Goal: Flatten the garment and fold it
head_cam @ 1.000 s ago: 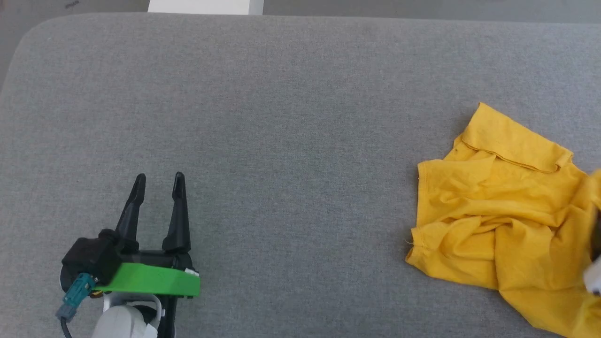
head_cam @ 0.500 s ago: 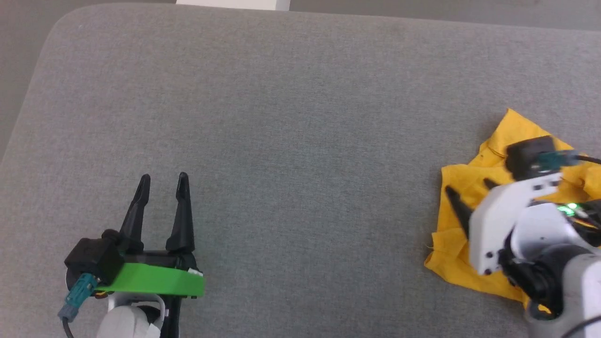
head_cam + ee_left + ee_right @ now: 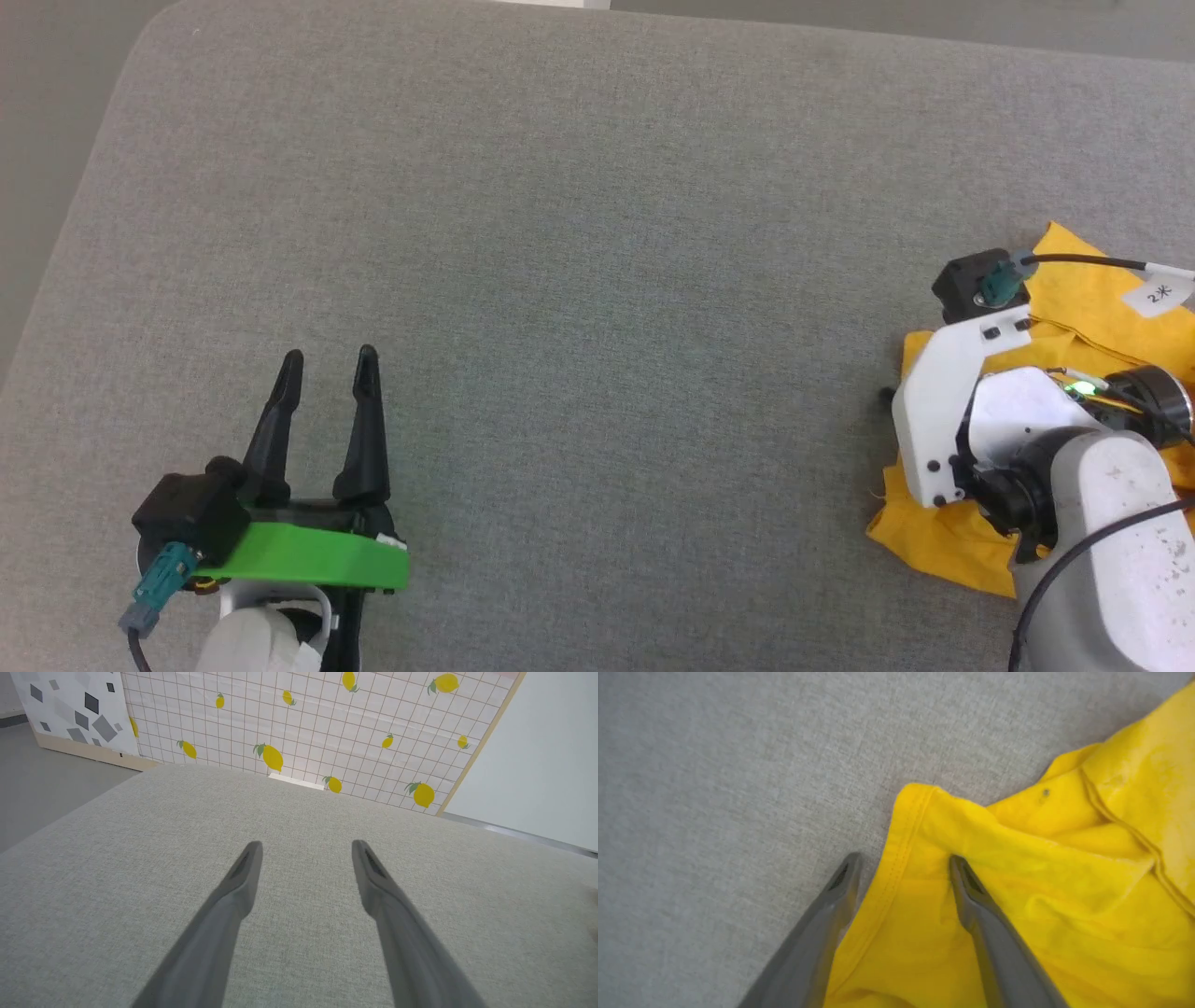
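The garment (image 3: 1088, 285) is a crumpled mustard-yellow T-shirt lying at the right edge of the grey surface, mostly covered in the head view by my right arm's white wrist (image 3: 943, 411). In the right wrist view, my right gripper (image 3: 904, 861) is open and straddles the garment's (image 3: 1064, 896) stitched hem: one finger is over bare grey fabric, the other over yellow cloth. Nothing is gripped. My left gripper (image 3: 329, 357) is open at the lower left, far from the garment. The left wrist view shows this left gripper (image 3: 307, 845) empty above the surface.
The wide grey fabric surface (image 3: 597, 233) has a rounded far-left corner, with floor (image 3: 37, 140) beyond its left edge. A lemon-patterned panel (image 3: 327, 718) and a white wall (image 3: 551, 756) stand behind the surface's far edge.
My right arm has come in from the right and settled over the garment's left hem. The head camera has shifted, so the whole picture slid. The left gripper has stayed in place, open.
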Robot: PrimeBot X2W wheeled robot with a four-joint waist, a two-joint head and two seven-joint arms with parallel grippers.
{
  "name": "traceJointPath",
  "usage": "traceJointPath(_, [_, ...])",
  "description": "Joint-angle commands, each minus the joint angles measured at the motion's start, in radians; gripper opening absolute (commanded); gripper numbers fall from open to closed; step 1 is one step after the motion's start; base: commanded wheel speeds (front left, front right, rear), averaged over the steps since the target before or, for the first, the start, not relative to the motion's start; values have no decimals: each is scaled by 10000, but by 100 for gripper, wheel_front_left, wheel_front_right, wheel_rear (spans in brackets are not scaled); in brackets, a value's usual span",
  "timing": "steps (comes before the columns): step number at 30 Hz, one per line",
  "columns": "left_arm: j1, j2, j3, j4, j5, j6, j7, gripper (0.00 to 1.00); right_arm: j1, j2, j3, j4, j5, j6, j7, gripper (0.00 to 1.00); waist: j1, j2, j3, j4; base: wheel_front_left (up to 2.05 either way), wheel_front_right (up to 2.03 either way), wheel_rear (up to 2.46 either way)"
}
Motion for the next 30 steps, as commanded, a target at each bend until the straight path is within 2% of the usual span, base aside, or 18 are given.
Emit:
traceJointPath(1, [-188,-40,26,5,-42,-69,-36,100,-78,55,68,297,13,37,-173,0,0,0,-13,24,0,0,0])
traceJointPath(8, [-140,-58,107,-44,-44,-69,-36,100,-1342,237,215,7,593,37,-1233,0,0,0,15,26,0,0,0])
traceJointPath(12, [-208,-88,19,-77,-108,-69,-36,100,-2682,324,638,334,617,37,-2164,0,0,0,150,37,0,0,0])
traceJointPath(16, [-389,-93,-156,-72,-175,-69,-36,100,-4320,357,988,1588,428,37,-3422,0,0,0,371,186,0,0,0])
traceJointPath(19, [-586,-85,-402,39,-248,-69,-36,100,-5341,361,1008,3091,409,37,-4354,0,0,0,492,455,0,0,0])
traceJointPath(24, [-916,-112,-864,332,-407,-69,-36,100,-6021,363,566,5758,79,37,-5223,0,0,0,577,1061,0,0,0])
traceJointPath(25, [-979,-127,-939,385,-439,-69,-36,100,-6086,363,413,6231,-17,37,-5374,10,0,0,584,1182,0,0,0])
traceJointPath(27, [-1049,-150,-1000,456,-473,-69,-36,100,-6188,364,341,6889,-220,37,-5586,20,0,0,567,1297,0,0,0])
traceJointPath(28, [-1071,-164,-1011,486,-487,-69,-36,100,-6257,364,299,7222,-244,37,-5703,38,0,0,548,1332,0,0,0])
traceJointPath(29, [-1077,-176,-1013,510,-491,-69,-36,100,-6339,364,275,7488,-231,37,-5842,64,0,0,518,1340,0,0,0])
traceJointPath(30, [-1067,-183,-1002,528,-487,-69,-36,100,-6416,364,342,7658,-193,37,-5954,100,0,0,478,1324,0,0,0])
